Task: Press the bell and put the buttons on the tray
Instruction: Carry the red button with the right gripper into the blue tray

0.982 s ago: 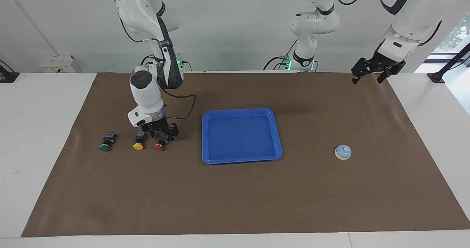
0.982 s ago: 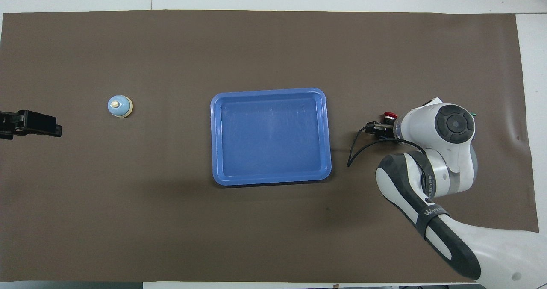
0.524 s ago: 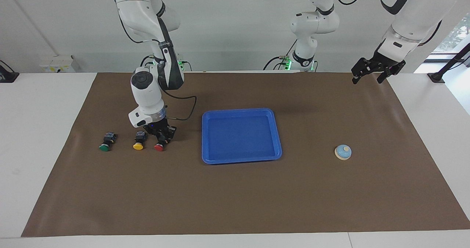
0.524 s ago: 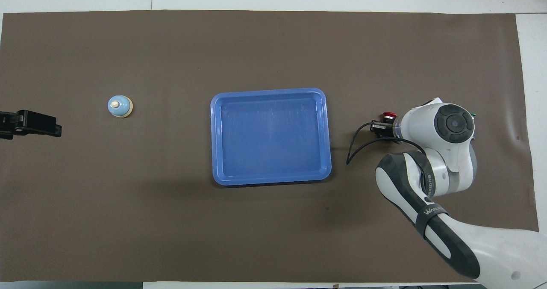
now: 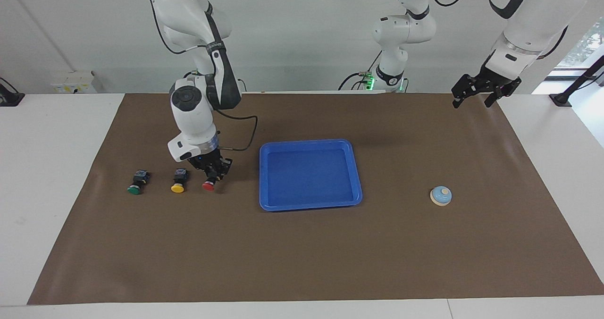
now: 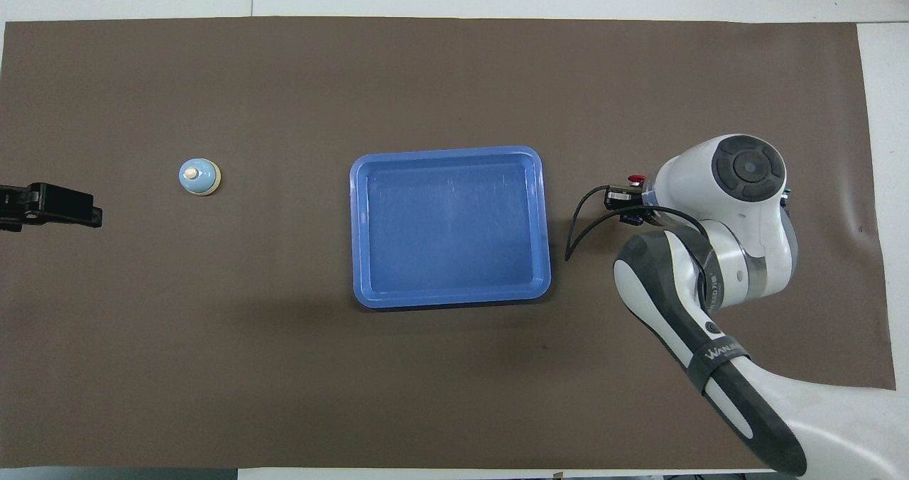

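Counter [image 5: 61,177]: white, under a brown mat [image 5: 311,253] that carries everything I have to work with.

Nearest the robots, my left gripper [image 5: 476,92]: in the air over the mat's edge at the left arm's end, arm waiting. Its fingers look spread, with nothing between them. In the overhead view only its dark tip [image 6: 50,206] shows.

Right gripper [image 5: 214,172]: low over the mat at the right arm's end, closed on the red button [image 5: 208,185]. I see the black body pinched between the fingers and the red cap pointing away from the robots; the button appears lifted just off the mat, with a shadow under it. From overhead the arm covers most of it, and only the red cap [image 6: 636,180] peeks out.

Tray [image 5: 309,144]: blue, middle of the mat, nothing in it.

Yellow button [image 5: 178,181]: on the mat just beside the red one, toward the right arm's end.

Green button [image 5: 137,183]: next along the same row, closer still to that end.

Bell [image 5: 440,196]: farthest from the robots, standing alone on the mat toward the left arm's end, well apart from the tray.
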Controlling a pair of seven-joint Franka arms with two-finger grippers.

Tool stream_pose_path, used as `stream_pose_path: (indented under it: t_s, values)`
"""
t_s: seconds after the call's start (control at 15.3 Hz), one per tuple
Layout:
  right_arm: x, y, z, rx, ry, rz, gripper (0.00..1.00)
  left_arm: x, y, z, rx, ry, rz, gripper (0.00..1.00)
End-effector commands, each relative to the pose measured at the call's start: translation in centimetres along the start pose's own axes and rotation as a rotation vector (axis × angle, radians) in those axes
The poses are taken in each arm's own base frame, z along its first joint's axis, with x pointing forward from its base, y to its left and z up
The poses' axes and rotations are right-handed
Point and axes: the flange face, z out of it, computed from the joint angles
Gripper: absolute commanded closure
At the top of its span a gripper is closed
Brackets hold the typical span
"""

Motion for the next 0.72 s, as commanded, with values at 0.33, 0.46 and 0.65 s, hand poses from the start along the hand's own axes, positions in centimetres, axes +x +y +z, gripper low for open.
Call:
stream_pose_path:
  t_s: [0.33,0.46,0.65]
  values:
    - [-6.9,-14.4,-4.1,0.050,-0.023,-0.128,1.00,-0.2,-0.1,-0.1,-0.009,-0.009,0.008,0.00]
    - [-8.3,-16.1,-2.0,0.056,-0.015,-0.164,1.00,-0.2,-0.1,-0.1,-0.009,-0.009,0.008,0.00]
    - [-9.4,-18.5,2.0,0.055,-0.010,-0.201,1.00,-0.2,-0.1,-0.1,-0.009,-0.009,0.008,0.00]
